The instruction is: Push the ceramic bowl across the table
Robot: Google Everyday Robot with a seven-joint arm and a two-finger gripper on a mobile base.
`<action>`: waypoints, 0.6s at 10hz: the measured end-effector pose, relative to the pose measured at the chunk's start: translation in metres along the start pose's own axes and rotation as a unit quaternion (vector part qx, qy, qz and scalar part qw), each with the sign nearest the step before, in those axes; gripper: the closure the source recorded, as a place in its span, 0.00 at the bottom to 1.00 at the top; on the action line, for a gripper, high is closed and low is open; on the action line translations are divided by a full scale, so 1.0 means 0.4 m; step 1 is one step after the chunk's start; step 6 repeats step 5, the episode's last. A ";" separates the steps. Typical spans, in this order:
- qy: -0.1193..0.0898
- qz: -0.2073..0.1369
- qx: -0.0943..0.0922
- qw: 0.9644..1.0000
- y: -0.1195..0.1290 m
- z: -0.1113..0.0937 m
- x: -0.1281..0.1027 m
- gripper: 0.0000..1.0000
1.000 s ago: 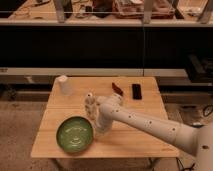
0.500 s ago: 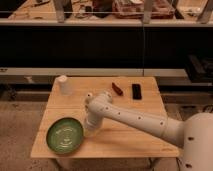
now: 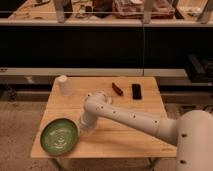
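My gripper (image 3: pixel 84 126) sits beside the bowl (image 3: pixel 59 136), lower left of frame; finger state I cannot tell. The bowl lies near the table's (image 3: pixel 125 107) lower-left corner, so little pushing seems left.

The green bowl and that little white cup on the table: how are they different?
The ceramic bowl is green, wide and shallow; the white cup is pale, narrow and tall. The bowl sits at the table's near left corner, with the gripper right beside it; the cup stands alone near the far left corner. Both rest on the same wooden table.
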 end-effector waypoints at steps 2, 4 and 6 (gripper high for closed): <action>0.009 0.008 0.001 1.000 0.022 -0.021 0.012 1.00; 0.043 0.025 -0.015 0.999 0.105 -0.091 0.041 0.98; 0.060 0.037 -0.023 0.997 0.149 -0.131 0.051 0.94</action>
